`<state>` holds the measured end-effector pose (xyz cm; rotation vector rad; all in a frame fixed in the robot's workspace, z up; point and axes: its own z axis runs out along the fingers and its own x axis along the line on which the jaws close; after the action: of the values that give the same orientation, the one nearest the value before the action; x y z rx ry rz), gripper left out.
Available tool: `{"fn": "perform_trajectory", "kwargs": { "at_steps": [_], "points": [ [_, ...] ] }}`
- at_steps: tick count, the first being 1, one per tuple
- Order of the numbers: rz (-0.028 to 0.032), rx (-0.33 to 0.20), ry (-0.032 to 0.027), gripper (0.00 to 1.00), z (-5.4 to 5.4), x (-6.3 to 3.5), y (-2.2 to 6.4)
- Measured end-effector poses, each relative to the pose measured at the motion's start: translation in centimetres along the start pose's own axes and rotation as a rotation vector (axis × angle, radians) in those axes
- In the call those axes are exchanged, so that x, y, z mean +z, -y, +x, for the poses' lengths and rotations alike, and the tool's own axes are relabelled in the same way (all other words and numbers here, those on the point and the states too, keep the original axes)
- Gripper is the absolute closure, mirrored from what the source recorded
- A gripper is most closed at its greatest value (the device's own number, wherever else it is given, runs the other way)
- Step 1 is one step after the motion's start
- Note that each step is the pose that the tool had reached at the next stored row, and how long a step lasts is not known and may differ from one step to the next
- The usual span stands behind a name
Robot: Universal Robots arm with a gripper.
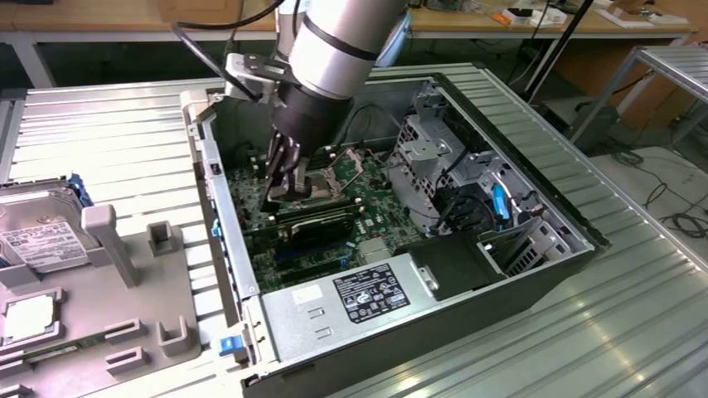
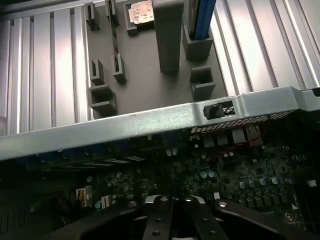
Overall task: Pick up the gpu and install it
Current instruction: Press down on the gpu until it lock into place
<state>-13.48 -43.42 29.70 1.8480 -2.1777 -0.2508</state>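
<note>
Ribbed metal bench [image 1: 111, 124], one open computer case [image 1: 531, 274]; one gripper [image 1: 285, 184] closed over motherboard [image 1: 360, 178]

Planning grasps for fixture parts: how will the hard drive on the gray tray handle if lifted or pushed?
Probably rigid: the hard drive looks like a flat metal-cased block. Likely heavy for its size, its bare metal possibly slick. Standing on edge in the gray tray's holders, it should not roll or tip.
</note>
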Motion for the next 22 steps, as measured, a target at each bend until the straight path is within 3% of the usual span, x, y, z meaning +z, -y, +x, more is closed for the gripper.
{"fn": "perform_trajectory", "kwargs": {
  "at_steps": [2,7,8,9,10,11,12,13,15,16,17,18,19,22],
  "points": [
    [-0.0002,0.0,-0.0003,0.89,-0.2,-0.29,1.32],
    [0.0022,0.0,0.0002,0.89,-0.5,-0.54,3.11],
    [0.0025,0.0,0.0002,0.89,-0.6,-0.68,3.79],
    [0.0072,0.0,0.0009,0.89,-0.7,-0.79,4.26],
    [0.0427,-0.003,0.0054,0.89,-0.7,-0.78,4.27],
    [0.0727,-0.007,0.009,0.89,-0.7,-0.79,4.27],
    [0.0925,-0.008,0.0114,0.89,-0.7,-0.78,4.27],
    [0.1177,-0.009,0.0153,0.89,-0.7,-0.78,4.27],
    [0.1458,-0.007,0.0202,0.89,-0.6,-0.75,4.28],
    [0.1562,-0.007,0.0216,0.89,-0.5,-0.72,4.24],
    [0.1618,-0.006,0.0221,0.89,-0.5,-0.68,4.23],
    [0.1622,-0.006,0.0205,0.89,-0.5,-0.65,4.24],
    [0.1631,-0.004,0.0139,0.89,-0.5,-0.48,4.16],
    [0.165,-0.001,0.0011,0.89,-0.5,-0.23,4.02]
  ]
}}
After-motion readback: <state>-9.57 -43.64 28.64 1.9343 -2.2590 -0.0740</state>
